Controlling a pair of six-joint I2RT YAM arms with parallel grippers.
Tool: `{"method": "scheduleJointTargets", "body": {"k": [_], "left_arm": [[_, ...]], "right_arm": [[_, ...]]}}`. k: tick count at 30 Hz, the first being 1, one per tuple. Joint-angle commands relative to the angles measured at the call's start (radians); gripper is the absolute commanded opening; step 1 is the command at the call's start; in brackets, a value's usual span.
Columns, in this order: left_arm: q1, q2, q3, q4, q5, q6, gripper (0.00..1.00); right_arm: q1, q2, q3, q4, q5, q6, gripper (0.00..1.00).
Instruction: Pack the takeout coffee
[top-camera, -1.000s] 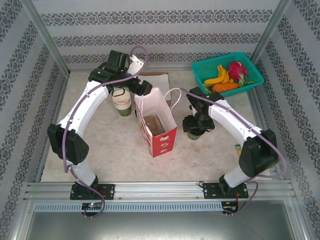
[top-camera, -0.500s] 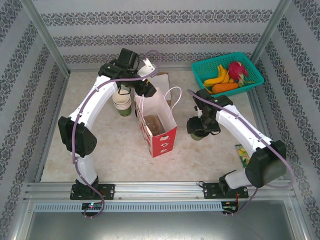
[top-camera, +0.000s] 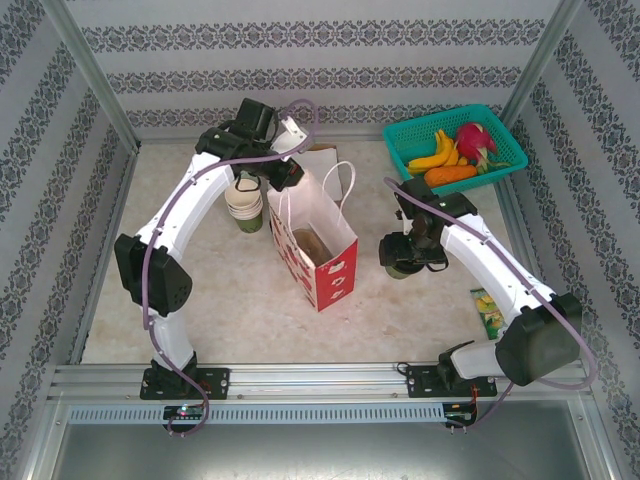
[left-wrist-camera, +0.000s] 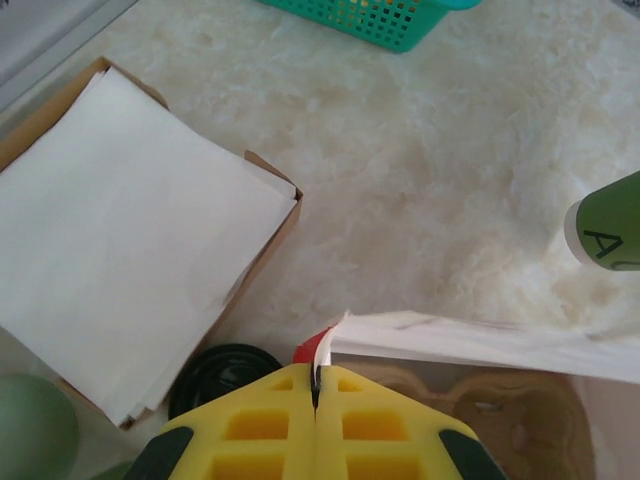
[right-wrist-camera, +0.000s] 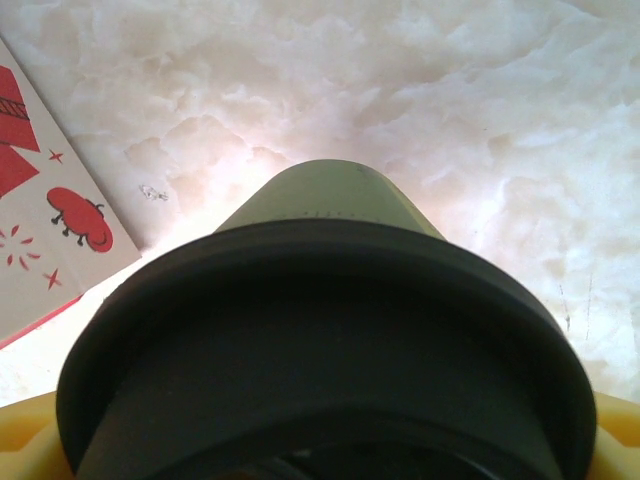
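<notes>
Cream marbled surface (top-camera: 230, 300) is seen under the takeout coffee (right-wrist-camera: 330, 200), clasped by the right hand (top-camera: 408, 252) between paper bag (top-camera: 335, 280) and right edge. The bag rim is pinched by the left hand (left-wrist-camera: 316, 395). The cup is judged light and crushable; a gentle grip below the lid (right-wrist-camera: 320, 330) is advised.

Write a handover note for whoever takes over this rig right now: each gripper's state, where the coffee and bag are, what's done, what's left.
Left gripper: shut on the rim of the red-and-white paper bag; the bag stands with its mouth open.
Right gripper: closed around the takeout coffee, to the right of the bag and outside it.
Done: coffee gripped, bag rim pinched, cardboard cup carrier in the bag.
Left: carry the coffee over the bag's mouth, lower it in, release.
</notes>
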Motion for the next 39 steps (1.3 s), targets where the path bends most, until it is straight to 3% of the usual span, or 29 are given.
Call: {"method": "scheduleJointTargets", "body": {"k": [1,15,20,39], "left_arm": [[-0.015,-0.051,-0.028,-0.029,-0.037,-0.126,0.0],[-0.032,-0.18,-0.192,-0.003,-0.124,-0.377,0.0],[-0.038,-0.239,-0.27,0.079,-0.112,-0.42,0.0],[-0.042,-0.27,-0.321,0.159,-0.095,-0.46,0.0]], "right_arm": [[-0.007,-0.016,-0.006,-0.022,-0.013,-0.017,0.65],[-0.022,-0.009,0.038,-0.055,-0.033,-0.036,0.65],[-0.026,-0.02,0.095,-0.121,-0.05,-0.043,0.65],[-0.022,0.009,0.518,-0.593,-0.042,0.043,0.64]]}}
